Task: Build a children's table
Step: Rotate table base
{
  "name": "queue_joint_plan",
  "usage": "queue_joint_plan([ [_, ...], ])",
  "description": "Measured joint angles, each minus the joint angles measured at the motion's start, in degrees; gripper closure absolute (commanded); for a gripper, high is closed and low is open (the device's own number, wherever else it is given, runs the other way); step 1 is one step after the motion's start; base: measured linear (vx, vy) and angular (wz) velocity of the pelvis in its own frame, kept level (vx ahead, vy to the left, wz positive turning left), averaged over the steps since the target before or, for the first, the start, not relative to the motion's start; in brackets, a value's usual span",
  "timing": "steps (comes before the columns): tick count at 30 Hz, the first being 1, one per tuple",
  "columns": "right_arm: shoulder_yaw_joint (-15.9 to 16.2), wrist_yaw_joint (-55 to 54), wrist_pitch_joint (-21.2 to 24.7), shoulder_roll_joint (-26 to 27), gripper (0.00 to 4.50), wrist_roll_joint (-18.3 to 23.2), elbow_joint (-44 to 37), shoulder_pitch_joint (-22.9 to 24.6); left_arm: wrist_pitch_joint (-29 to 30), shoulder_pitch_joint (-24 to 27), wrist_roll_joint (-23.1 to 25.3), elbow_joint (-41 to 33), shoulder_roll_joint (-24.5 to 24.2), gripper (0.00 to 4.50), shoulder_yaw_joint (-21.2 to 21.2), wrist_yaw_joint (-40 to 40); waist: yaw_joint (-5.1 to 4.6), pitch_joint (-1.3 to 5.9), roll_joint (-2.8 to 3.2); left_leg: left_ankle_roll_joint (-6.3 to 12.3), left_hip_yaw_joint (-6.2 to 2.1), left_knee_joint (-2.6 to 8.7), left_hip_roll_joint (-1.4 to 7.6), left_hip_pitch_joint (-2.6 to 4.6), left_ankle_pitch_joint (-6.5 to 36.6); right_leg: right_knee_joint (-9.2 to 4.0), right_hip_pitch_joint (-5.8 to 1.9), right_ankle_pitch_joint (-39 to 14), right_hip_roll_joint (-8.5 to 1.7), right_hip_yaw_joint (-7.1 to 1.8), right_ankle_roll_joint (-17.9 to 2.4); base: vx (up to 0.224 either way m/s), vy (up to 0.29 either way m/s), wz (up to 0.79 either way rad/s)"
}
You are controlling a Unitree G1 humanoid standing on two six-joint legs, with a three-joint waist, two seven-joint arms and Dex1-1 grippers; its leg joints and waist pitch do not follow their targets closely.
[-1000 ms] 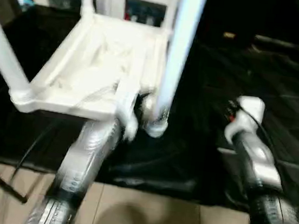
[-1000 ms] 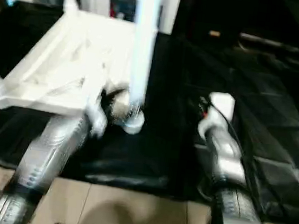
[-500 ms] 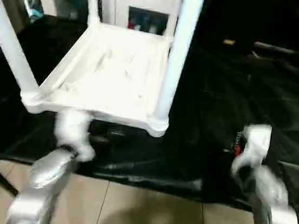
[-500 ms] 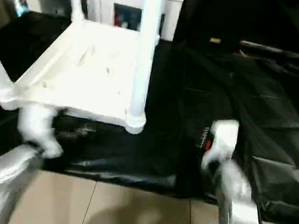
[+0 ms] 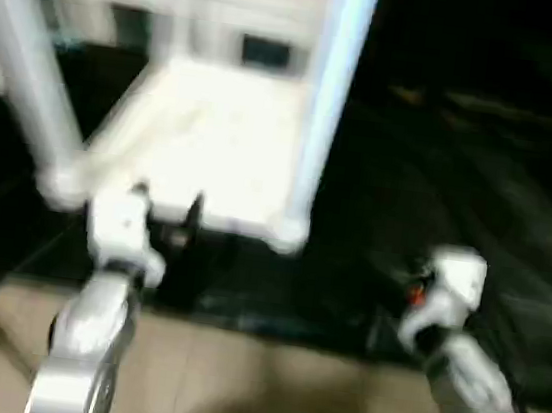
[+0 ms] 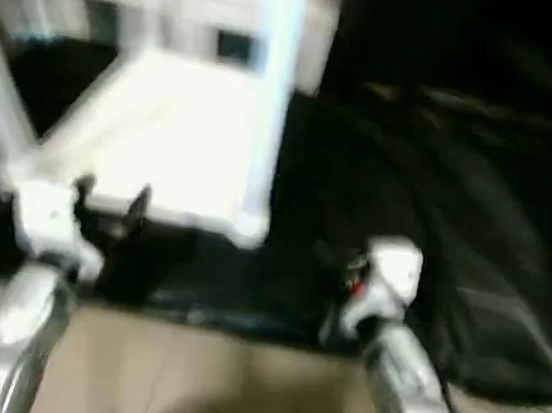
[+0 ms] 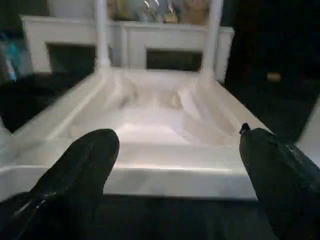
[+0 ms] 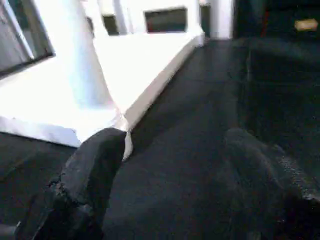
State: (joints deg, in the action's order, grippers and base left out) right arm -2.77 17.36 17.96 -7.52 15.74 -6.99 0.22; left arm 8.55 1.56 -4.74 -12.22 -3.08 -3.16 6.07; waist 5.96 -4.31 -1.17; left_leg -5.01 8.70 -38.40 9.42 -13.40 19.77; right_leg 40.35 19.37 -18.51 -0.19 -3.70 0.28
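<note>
I see bare black sheet (image 5: 479, 191) right of the upturned children's table (image 5: 213, 143), whose near edge lies just beyond my wide-spread left gripper (image 7: 175, 165), while my right gripper (image 8: 165, 170) gapes empty beside its near-right corner.

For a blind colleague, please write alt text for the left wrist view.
The white table lies upside down on a black cover, its near edge just ahead of the left gripper, whose black jaws stand open and empty. Two legs rise at the far corners, before a white cabinet.
</note>
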Motion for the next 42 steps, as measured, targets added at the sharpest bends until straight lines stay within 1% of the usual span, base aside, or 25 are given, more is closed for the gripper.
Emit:
queue_joint_plan([
  [1,-0.08,0.01,0.28,-0.07,0.84,0.05,0.1,-0.2,0.0,0.05,0.08,-0.33,-0.01,0.06,-0.36,-0.43,-0.99,0.21,-0.19,0.29,-0.06,1.54,-0.38,0.23,-0.5,-1.34,-0.2,0.44,-0.09,-0.08,-0.88,0.0,0.0,0.0],
  [2,-0.09,0.14,0.4,-0.14,0.84,0.18,0.14,-1.12,-0.01,0.4,0.33,-0.36,-0.32,0.06,-0.93,-0.88,-2.48,0.47,-0.45,0.59,0.01,2.82,-0.48,0.65,-1.26,-2.1,-0.11,1.01,-0.97,1.49,-3.43,0.0,0.0,0.0],
  [5,-0.76,0.51,0.17,-1.05,0.84,0.37,0.11,-2.72,0.01,0.5,0.81,-0.37,-1.21,0.06,-1.81,-1.35,-4.96,1.25,-1.01,1.46,0.01,2.92,-0.57,0.91,-1.23,-2.6,-1.46,1.9,-2.96,4.51,-4.75,0.062,0.021,-0.01],
  [7,-2.33,0.29,0.26,-2.18,0.84,0.38,0.29,-2.33,0.12,0.24,0.83,-0.37,-0.52,0.06,-0.55,-1.23,-4.94,1.36,-0.57,3.4,-0.9,1.88,-0.86,0.47,-0.18,-3.9,-2.6,1.89,-2.2,3.88,-2.39,0.111,0.029,0.16],
  [8,-3.09,0.05,0.3,-2.52,0.84,0.38,0.34,-2.35,0.23,0.2,0.86,-0.37,-0.21,0.06,0.35,-1.19,-4.73,1.5,0.15,4.38,-1.85,0.62,-0.86,-0.69,0.27,-4.6,-3.25,1.8,-1.28,3.45,-2.02,0.129,0.034,0.21],
  [9,-3.45,-0.04,0.35,-2.63,0.84,0.38,0.36,-2.35,0.27,0.18,0.89,-0.37,-0.21,0.06,0.53,-1.2,-4.21,1.59,0.8,4.35,-2.32,0.26,-0.77,-1.76,0.2,-5.16,-3.82,1.75,-0.58,3.27,-1.89,0.128,0.047,0.17],
  [11,-2.58,0.04,0.37,-1.5,0.84,0.43,0.31,-2.89,0.34,0.39,1.01,-0.37,-0.89,0.06,-0.64,-1.3,-4.25,1.91,1.15,2.58,-3.3,0.77,-0.84,-2.04,-0.17,-5.62,-4.16,1.16,-0.43,3.82,-2.54,0.123,0.038,0.04],
  [13,0.15,0.61,0.5,-0.22,0.84,0.61,0.3,-3.81,0.48,0.72,1.1,-0.34,-1.83,0.06,-2.46,-1.46,-5.59,2.35,0.28,3.04,-4.18,1.63,-2.04,-1.51,0.08,0.93,-0.32,0.22,-2.21,6.11,-3.16,0.197,-0.009,0.04],
  [14,0.55,0.69,0.52,-0.23,0.84,0.64,0.31,-3.86,0.55,0.72,1.1,-0.38,-1.68,0.06,-2.53,-1.45,-6.02,2.6,0.23,3.39,-4.26,1.72,-2.29,-1.33,0.54,3.52,2.59,0.25,-2.67,6.64,-1.84,0.198,-0.015,0.06],
  [16,0.5,0.73,0.52,-0.64,0.84,0.65,0.33,-3.88,0.57,0.72,1.1,-0.41,-1.62,0.06,-2.32,-1.43,-7.25,3.14,-1.16,3.47,-4.05,2.25,-3.46,-0.69,1.07,1.98,5.88,1.56,-4.33,7.08,-0.73,0.144,-0.033,-0.09],
  [17,0.36,0.8,0.45,-1.08,0.84,0.62,0.37,-3.96,0.6,0.6,1.1,-0.35,-1.64,0.06,-1.96,-1.41,-7.66,3.48,-3.09,3.39,-3.12,2.15,-5.04,-0.23,1.86,-2.17,5.76,5.33,-5.4,5.79,-0.8,0.151,-0.041,-0.08],
  [19,-1.3,0.73,0.45,-2.28,0.84,0.4,1.39,-3.44,1.06,0.34,1.07,0.36,-0.3,0.06,0.17,-1.26,-7.07,3.08,-2.44,8.14,-3.42,-2.64,-5.31,-0.54,2.9,-1.6,3.82,4.51,-4.82,4.45,-0.77,0.163,-0.03,0.07],
  [20,-1.97,0.63,0.46,-2.45,0.84,0.25,1.66,-3.34,1.06,0.28,1.05,0.32,-0.3,0.06,1.15,-1.17,-6.49,2.87,-2.03,7.91,-3.66,-6.6,-5.53,-2.55,2.66,-2.52,2.21,4.22,-4.55,4.48,-1.02,0.164,-0.025,0.06],
  [21,-1.99,0.65,0.39,-2.37,0.84,0.22,1.56,-3.4,1.05,0.24,1.05,0.21,-0.62,0.06,1.02,-1.17,-6.06,2.83,-1.8,6.64,-3.74,-7.41,-5.5,-4.07,2.0,-3.46,1.0,4.22,-4.13,4.58,-1.05,0.145,-0.013,-0.06],
  [22,-1.91,0.67,0.3,-2.28,0.84,0.22,1.5,-3.56,1.03,0.14,1.06,-0.05,-0.98,0.06,0.66,-1.17,-5.65,2.66,-1.3,5.54,-3.8,-6.74,-5.29,-5.28,1.35,-4.01,-0.17,4.07,-3.95,5.02,-1.2,0.12,-0.01,-0.07],
  [23,-1.87,0.66,0.09,-2.06,0.84,0.27,1.33,-3.6,1.02,0.03,1.06,-0.13,-1.02,0.06,0.35,-1.14,-5.53,2.35,0.03,4.2,-3.77,-3.64,-3.85,-6.69,0.22,-4.84,-1.68,3.79,-3.08,6.48,-1.12,0.12,-0.01,-0.07],
  [24,-1.85,0.64,0.05,-2.02,0.84,0.38,1.18,-3.68,1.0,-0.04,1.06,-0.3,-1.02,0.06,0.23,-1.11,-5.53,2.04,1.87,3.99,-3.77,-0.49,-2.56,-6.85,-1.92,-5.02,-2.47,3.43,-2.45,7.94,-0.68,0.093,0.051,0.04],
  [25,-1.38,0.62,0.14,-1.38,0.84,0.44,1.36,-3.63,0.98,0.38,1.06,-0.31,-1.21,0.06,-0.12,-1.05,-5.45,1.72,2.71,3.69,-3.82,-0.61,-1.5,-6.56,-4.27,-4.99,-3.43,2.85,-2.13,8.84,-0.29,0.13,0.116,-0.02],
  [26,-0.37,0.67,0.18,-0.06,0.84,0.67,1.34,-3.51,1.05,0.48,1.06,-0.06,-1.61,0.06,-1.13,-1.02,-6.37,1.67,2.91,3.82,-4.01,-0.37,-1.8,-5.95,-3.74,-3.95,-3.26,1.3,-2.3,8.89,-1.74,0.13,0.116,-0.02],
  [29,-0.07,0.63,0.09,-0.67,0.84,0.91,0.8,-3.26,1.14,0.31,0.66,0.22,-2.3,0.06,-1.58,-0.37,-7.89,1.85,2.28,4.47,-3.86,0.89,-2.33,-4.64,-3.46,0.71,-0.94,0.62,-2.26,8.12,-2.26,0.155,0.035,0.0],
  [31,-0.27,0.63,0.02,-0.82,0.84,0.88,0.54,-3.25,1.25,-0.05,-0.08,0.22,-2.32,0.06,-1.44,0.19,-8.9,2.33,1.34,4.56,-3.44,1.38,-3.26,-4.13,-3.1,0.06,1.05,1.55,-3.35,7.33,-1.02,0.128,-0.022,-0.03],
  [32,-0.38,0.89,-0.16,-1.2,0.84,0.88,0.5,-3.18,1.79,-0.33,-0.45,0.25,-3.25,0.06,-0.73,1.84,-9.0,2.92,-0.57,4.64,-2.75,1.2,-4.5,-4.12,-2.71,-2.49,1.55,4.33,-4.59,5.82,0.86,0.119,-0.049,-0.02],
  [35,-2.67,2.28,-0.6,-3.82,0.84,0.87,1.49,-2.82,2.95,-0.81,-1.81,1.74,-5.04,0.06,4.56,8.8,-7.44,3.21,-0.16,8.23,-3.68,-0.16,-4.57,-5.99,-3.46,-2.09,1.52,3.53,-3.82,4.67,0.52,0.123,-0.099,0.06],
  [38,-1.75,5.06,-0.85,-5.88,0.84,0.83,1.57,-4.54,3.67,-1.84,-2.46,3.7,-9.72,0.06,5.31,14.62,-6.2,3.16,0.57,1.99,-3.9,2.13,-2.78,-7.13,-5.91,-2.48,1.58,3.68,-2.33,4.91,0.4,0.0,-0.07,-0.05],
  [42,-0.12,10.72,-0.84,-9.69,0.84,1.17,2.28,-5.32,6.32,-2.52,-6.6,5.28,-13.92,0.06,5.27,23.2,-5.23,2.47,1.75,1.93,-3.07,2.17,-1.88,-7.27,-5.83,-3.83,1.38,4.38,-2.42,5.28,-0.23,0.0,0.0,0.0],
])
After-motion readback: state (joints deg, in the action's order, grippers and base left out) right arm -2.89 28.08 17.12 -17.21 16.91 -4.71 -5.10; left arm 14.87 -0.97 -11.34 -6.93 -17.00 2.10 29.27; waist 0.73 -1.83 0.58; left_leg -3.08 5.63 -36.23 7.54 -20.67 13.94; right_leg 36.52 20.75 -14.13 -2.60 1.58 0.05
